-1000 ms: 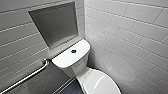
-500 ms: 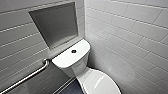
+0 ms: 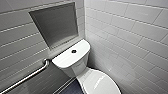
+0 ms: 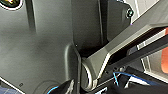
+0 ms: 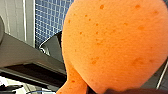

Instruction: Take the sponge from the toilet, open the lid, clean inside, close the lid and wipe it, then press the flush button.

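Note:
The white toilet (image 3: 75, 63) stands in the corner, seen in the head view. Its oval lid (image 3: 101, 83) lies shut over the bowl. The small dark flush button (image 3: 74, 51) sits in the middle of the flat tank top. The orange sponge (image 5: 115, 42) shows very large and close in the right wrist view. It narrows to a pinched neck at its base, where my right gripper (image 5: 105, 90) is shut on it. The left wrist view shows my own dark plate and jointed bar, with nothing held there.
A grey flat panel (image 3: 56, 23) is set on the tiled wall above the tank. A metal grab rail (image 3: 27, 77) runs along the left wall. A tiled wall (image 3: 130, 37) stands close on the right. A strip of dark floor (image 3: 72, 88) lies left of the bowl.

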Controlling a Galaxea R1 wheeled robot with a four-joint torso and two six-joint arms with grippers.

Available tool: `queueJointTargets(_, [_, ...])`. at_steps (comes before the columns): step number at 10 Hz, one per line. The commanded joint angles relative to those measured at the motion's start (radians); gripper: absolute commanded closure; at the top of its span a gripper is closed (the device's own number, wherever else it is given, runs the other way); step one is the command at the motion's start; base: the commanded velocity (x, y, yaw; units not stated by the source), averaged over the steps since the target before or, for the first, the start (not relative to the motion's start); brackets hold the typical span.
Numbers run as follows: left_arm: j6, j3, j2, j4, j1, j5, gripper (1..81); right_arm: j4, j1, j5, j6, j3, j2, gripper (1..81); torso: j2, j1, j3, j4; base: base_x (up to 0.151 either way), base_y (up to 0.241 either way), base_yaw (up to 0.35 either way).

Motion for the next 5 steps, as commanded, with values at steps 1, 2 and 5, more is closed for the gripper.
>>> queueJointTargets(1, [0.016, -0.001, 0.002, 0.043, 0.017, 0.072, 1.0, -0.039, 0.134, -0.008, 0.008, 0.291, -0.256, 81.1, 0.000, 0.000, 0.000, 0.000, 0.000, 0.000, 0.000])
queueJointTargets(2, [0.017, -0.025, 0.017, 0.046, 0.032, 0.072, 1.0, -0.032, 0.201, -0.016, 0.013, 0.334, -0.291, 81.1, 0.000, 0.000, 0.000, 0.000, 0.000, 0.000, 0.000])
queueJointTargets(5, [0.016, -0.124, 0.070, 0.036, 0.052, 0.072, 1.0, 0.008, 0.414, -0.097, 0.014, 0.359, -0.301, 81.1, 0.000, 0.000, 0.000, 0.000, 0.000, 0.000, 0.000])
